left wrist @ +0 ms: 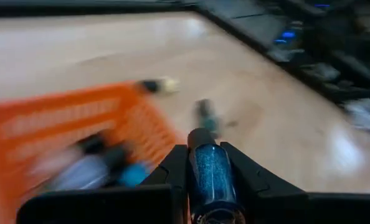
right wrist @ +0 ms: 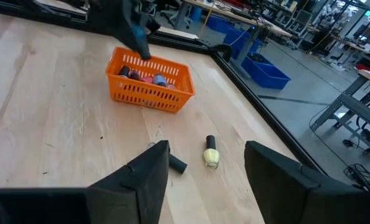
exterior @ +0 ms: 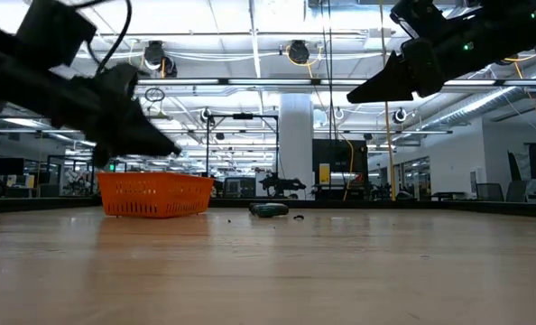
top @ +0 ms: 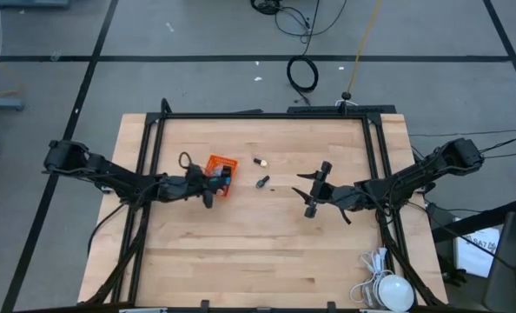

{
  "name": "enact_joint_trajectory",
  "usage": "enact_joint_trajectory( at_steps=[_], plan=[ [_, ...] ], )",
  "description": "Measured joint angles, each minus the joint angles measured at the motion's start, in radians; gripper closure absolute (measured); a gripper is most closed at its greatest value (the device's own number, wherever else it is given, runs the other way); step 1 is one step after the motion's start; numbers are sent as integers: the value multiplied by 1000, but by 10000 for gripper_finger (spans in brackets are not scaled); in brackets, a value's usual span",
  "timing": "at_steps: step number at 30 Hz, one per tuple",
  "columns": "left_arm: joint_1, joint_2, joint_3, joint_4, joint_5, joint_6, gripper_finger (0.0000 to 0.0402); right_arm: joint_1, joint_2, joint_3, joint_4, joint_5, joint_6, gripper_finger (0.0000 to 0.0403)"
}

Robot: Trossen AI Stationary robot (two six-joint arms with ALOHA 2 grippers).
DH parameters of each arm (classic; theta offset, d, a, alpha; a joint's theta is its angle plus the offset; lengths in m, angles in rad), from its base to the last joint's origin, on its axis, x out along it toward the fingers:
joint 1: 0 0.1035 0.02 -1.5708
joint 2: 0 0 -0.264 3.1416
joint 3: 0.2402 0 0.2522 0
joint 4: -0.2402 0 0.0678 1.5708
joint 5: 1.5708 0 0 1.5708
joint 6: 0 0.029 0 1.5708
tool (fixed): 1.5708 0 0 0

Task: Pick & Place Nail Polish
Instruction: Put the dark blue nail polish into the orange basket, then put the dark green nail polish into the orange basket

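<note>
An orange mesh basket stands left of the table's middle and holds several nail polish bottles. My left gripper hovers over the basket, shut on a blue glitter bottle. Two more bottles lie on their sides on the wood to the basket's right: a yellowish one and a dark green one. My right gripper hangs open above the table, right of these two, with nothing between its fingers. My left gripper pinches the blue glitter bottle by its glass body between the two fingers. The bottle lies along the fingers, and its dark cap sticks out past the fingertips. It is lifted clear of the table, over the basket.
A black frame runs round the table's far edge and both sides. A white lamp-like object with a coiled cord sits at the near right corner. Bare wood lies between the basket and the near edge.
</note>
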Motion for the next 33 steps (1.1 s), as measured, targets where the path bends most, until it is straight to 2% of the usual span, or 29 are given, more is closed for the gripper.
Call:
enact_joint_trajectory(
  at_steps=[4,10,14,20,24,29,33],
  plan=[
    [0,-13,-52,14,-82,-85,347,-1,0,0,2,0,-1,206],
    [0,-12,-51,13,-92,-98,308,-12,0,0,2,-2,2,206],
    [0,-12,-51,12,-93,-119,268,-19,0,-4,3,-3,8,206],
    [1,-9,-51,10,-99,-130,185,-34,0,-24,2,-13,25,206],
    [15,-18,-51,35,-99,-147,146,-57,0,-25,4,-112,48,206],
    [26,-32,-50,214,-99,-131,116,-106,28,-25,26,-195,100,206],
    [26,-32,-49,324,-68,-67,104,-172,108,-25,104,-312,109,206]
  ],
)
